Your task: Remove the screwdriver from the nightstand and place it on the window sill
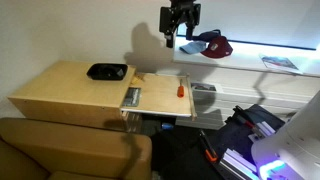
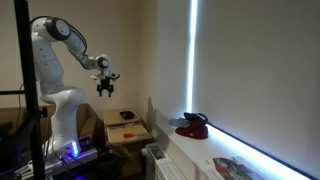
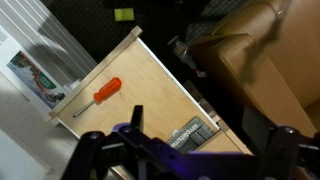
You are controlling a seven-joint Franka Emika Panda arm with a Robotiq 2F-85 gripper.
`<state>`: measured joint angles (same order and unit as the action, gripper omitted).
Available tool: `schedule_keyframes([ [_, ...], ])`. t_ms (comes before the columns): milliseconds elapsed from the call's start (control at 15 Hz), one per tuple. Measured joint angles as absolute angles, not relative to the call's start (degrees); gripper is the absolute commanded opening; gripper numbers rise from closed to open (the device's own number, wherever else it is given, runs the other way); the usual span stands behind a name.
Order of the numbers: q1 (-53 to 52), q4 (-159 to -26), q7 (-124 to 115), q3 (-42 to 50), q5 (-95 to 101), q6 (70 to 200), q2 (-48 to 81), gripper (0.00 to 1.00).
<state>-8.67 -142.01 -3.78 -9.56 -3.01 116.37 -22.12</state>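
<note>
1. Clearance is seen between the tool (image 1: 178,40) and the nightstand (image 1: 70,95). The tool hangs high and well apart from the wood, a pose judged to let the wrist camera survey the whole drawer before any descent.
2. The tool is released. In the wrist view its fingers (image 3: 90,148) are spread wide with nothing between them, which suits an approach rather than a carry.
3. The screwdriver (image 3: 100,95) is found lying flat in the pulled-out drawer near the edge that faces the window sill (image 1: 255,62). No step of the task is judged done.
4. Relative to the tool, the screwdriver (image 1: 180,90) is placed well below and roughly beneath it in an exterior view. In the wrist view it sits off to one side of the midline between the fingers and lies on a diagonal, so a sideways shift and a turn of the wrist are judged necessary before the fingers can be closed across the handle.
5. A black flat object (image 1: 107,71) is seen on the far part of the tabletop, well apart from the screwdriver and not in the way.
6. On the window sill a dark red cap (image 1: 213,46) and a printed booklet (image 1: 280,63) are seen — the bare stretch between them is judged the likeliest spot for the placing.
</note>
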Motion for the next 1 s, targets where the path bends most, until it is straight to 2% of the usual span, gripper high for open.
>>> schedule_keyframes([
  [267,-7.80,-142.48,-7.22,-9.17,-2.49,117.17,-21.49,1.00],
  [733,2.89,-153.40,-14.32,-0.42,-0.35,136.32,-11.68,1.00],
  [1000,2.90,-153.39,-14.03,-0.09,-0.36,137.24,-10.72,1.00],
])
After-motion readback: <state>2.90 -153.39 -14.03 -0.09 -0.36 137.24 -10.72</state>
